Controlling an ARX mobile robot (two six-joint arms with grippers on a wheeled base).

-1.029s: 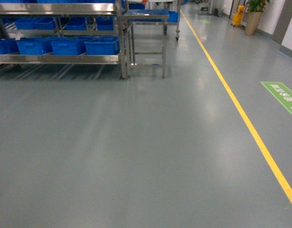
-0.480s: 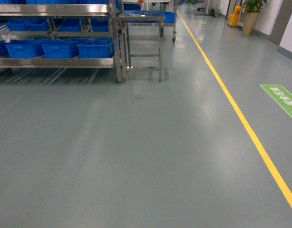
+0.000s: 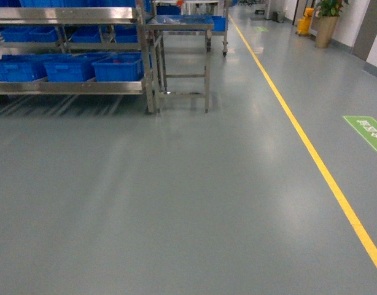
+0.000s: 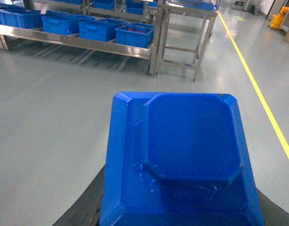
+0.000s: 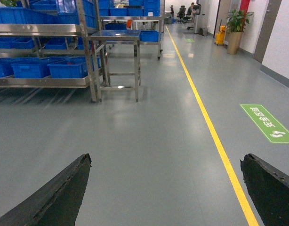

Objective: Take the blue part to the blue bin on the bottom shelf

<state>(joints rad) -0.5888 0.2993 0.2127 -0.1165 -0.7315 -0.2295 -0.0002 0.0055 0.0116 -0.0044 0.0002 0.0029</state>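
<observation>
Between the left end effector's dark fingers (image 4: pixel 83 212) sits the blue part (image 4: pixel 182 160), held above grey floor (image 3: pixel 176 196). Well ahead, blue bins (image 3: pixel 118 66) line the bottom shelf (image 3: pixel 66 87) beside a steel table (image 3: pixel 179 24). The right end effector (image 5: pixel 165 188) gapes wide.

Bright, even overhead light; soft glare streaks the grey floor (image 3: pixel 176 184) toward twelve o'clock; head view slightly soft, shadows faint.
</observation>
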